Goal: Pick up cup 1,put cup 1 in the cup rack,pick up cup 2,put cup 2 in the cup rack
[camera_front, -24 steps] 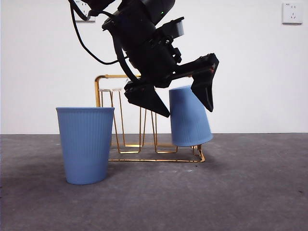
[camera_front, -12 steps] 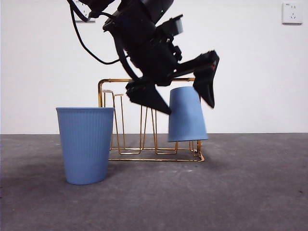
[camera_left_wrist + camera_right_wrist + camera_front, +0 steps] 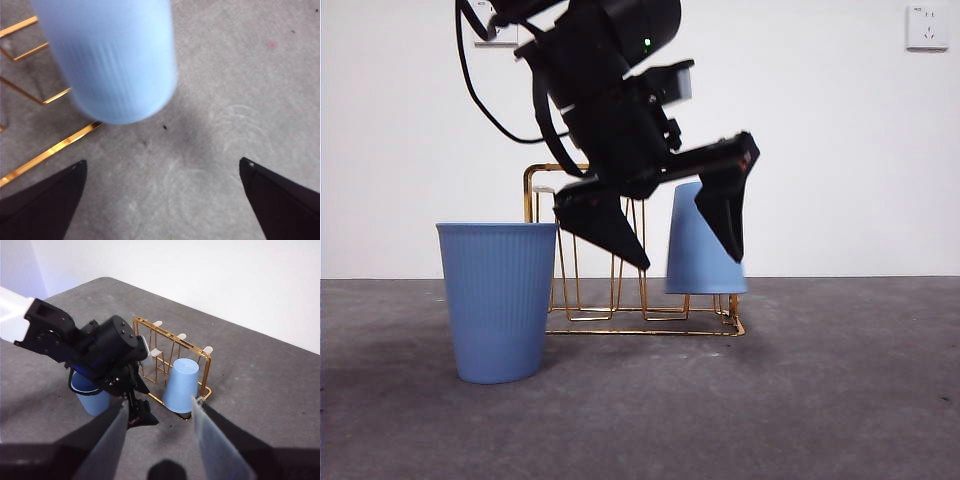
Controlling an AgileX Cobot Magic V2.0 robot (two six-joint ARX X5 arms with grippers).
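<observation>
Left gripper (image 3: 690,255) hangs low over the table, wrist pitched steeply down, jaws spread wide, holding nothing. Right gripper (image 3: 159,437) sits high and well back, jaws apart and empty.

In the front view the left gripper (image 3: 685,245) and its arm cover the upper middle of the cup rack (image 3: 620,320) and the right edge of the inverted cup (image 3: 695,255). In the left wrist view that cup (image 3: 112,55) is blurred and cut off at the top edge.
</observation>
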